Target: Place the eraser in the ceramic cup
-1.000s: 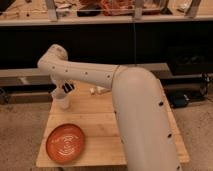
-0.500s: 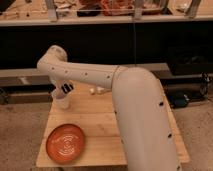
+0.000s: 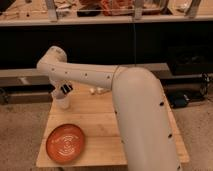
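The white ceramic cup (image 3: pixel 62 101) stands at the far left corner of the wooden table (image 3: pixel 100 125). My gripper (image 3: pixel 65 90) is at the end of the big white arm (image 3: pixel 100 77) and hangs right over the cup's mouth, its dark tip reaching the rim. The eraser cannot be told apart from the dark parts of the gripper, so I cannot say whether it is held or inside the cup.
An orange plate (image 3: pixel 65 143) lies at the front left of the table. A small pale object (image 3: pixel 95 91) sits at the table's far edge. My arm's bulky white link (image 3: pixel 145 125) covers the right half of the table. Dark shelving stands behind.
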Controlling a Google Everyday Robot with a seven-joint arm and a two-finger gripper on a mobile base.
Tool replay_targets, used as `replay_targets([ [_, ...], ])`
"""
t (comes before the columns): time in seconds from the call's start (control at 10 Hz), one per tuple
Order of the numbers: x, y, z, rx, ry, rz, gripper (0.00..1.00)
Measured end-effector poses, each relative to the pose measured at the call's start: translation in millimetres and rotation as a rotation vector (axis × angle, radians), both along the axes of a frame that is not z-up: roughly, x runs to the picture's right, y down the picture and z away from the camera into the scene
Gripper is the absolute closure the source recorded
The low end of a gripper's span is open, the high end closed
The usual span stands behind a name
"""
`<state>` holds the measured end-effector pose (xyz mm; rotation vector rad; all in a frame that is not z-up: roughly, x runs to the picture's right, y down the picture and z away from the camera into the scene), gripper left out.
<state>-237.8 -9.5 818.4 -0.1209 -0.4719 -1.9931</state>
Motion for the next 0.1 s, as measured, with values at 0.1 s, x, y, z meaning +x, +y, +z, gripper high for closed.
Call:
replay_targets([
  [0.1,-1.1,1.0,-0.4,0.0,-0.003,-0.002,0.53],
])
